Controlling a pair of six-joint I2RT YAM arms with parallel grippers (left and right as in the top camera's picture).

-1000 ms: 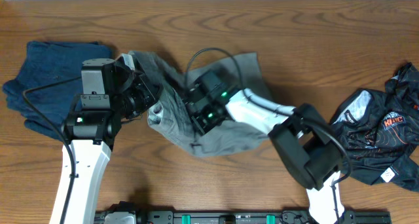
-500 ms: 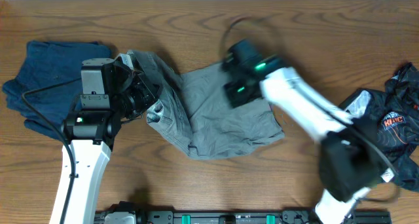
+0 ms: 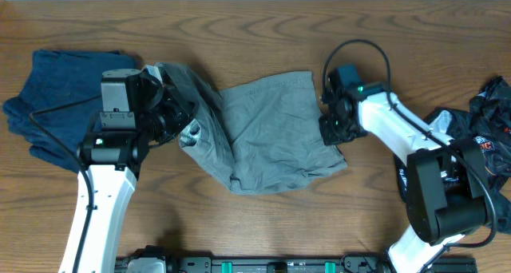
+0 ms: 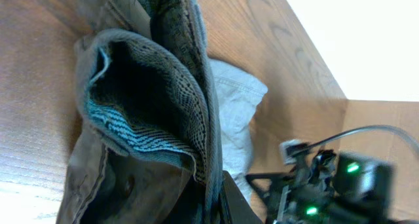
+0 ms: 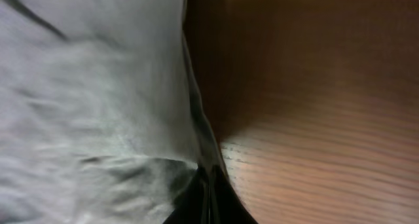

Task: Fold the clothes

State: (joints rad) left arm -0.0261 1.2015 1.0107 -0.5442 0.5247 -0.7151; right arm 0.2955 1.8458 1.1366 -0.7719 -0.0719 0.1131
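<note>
Right tool (image 3: pixel 327 128) swung, pinching grey garment (image 3: pixel 271 133) edge.

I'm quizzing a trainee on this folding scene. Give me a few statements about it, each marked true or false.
1. The left hand holds a bunched end of the grey shorts. True.
2. The right hand is over the black jersey. False: it is at the right edge of the grey shorts, apart from the jersey.
3. A blue garment lies on the left arm's side of the table. True.
4. The grey shorts sit folded in a neat stack. False: they lie spread out and creased, with one end bunched up.
</note>
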